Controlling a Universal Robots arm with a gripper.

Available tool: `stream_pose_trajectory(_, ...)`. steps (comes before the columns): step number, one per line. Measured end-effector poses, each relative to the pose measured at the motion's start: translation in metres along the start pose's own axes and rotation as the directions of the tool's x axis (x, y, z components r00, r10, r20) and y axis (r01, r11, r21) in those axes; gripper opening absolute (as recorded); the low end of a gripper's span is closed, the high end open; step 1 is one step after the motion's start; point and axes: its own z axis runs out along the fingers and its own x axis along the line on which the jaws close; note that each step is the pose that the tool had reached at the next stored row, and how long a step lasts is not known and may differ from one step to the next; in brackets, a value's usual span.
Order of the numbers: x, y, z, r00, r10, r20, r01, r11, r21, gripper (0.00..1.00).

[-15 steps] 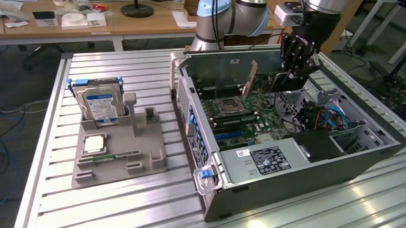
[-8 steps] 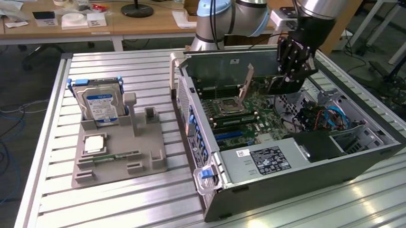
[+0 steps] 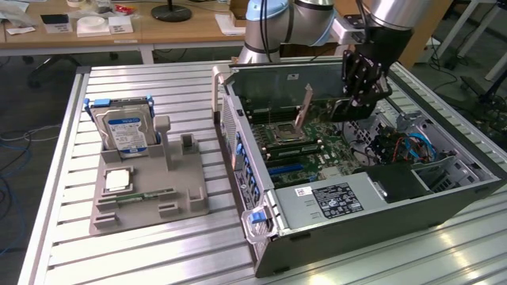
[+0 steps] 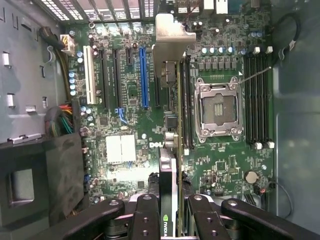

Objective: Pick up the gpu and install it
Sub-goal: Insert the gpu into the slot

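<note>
Green-edged gpu (image 4: 168,185) with silver bracket (image 4: 172,30) between black fingers (image 4: 147,220). Green motherboard (image 4: 220,165), one blue slot (image 4: 144,75). Silver hard drive (image 3: 127,133), blue label, at nine o'clock of the grey case (image 3: 380,225).

**Silver-Grey Arm, Black Linkage Gripper**

The arm (image 3: 273,27) is made of rounded silver-grey tubes, with pale blue caps on its joints. A white block (image 3: 347,28) sits at the wrist, towards the far right in the exterior view. Beyond it, the gripper (image 3: 354,110) is matte black, built of flat bars hinged together. In the wrist view, its fingers (image 4: 145,220) appear as thick black links with rounded ends, each with a round grey pivot pin (image 4: 147,198).
</note>
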Motion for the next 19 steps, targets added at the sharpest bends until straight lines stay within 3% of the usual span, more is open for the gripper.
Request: stream_pose_trajectory(19, 0.0010, 0.0089, 0.0063, 1.0000, 0.000, 0.0000, 0.000, 1.0000, 0.0000, 0.27)
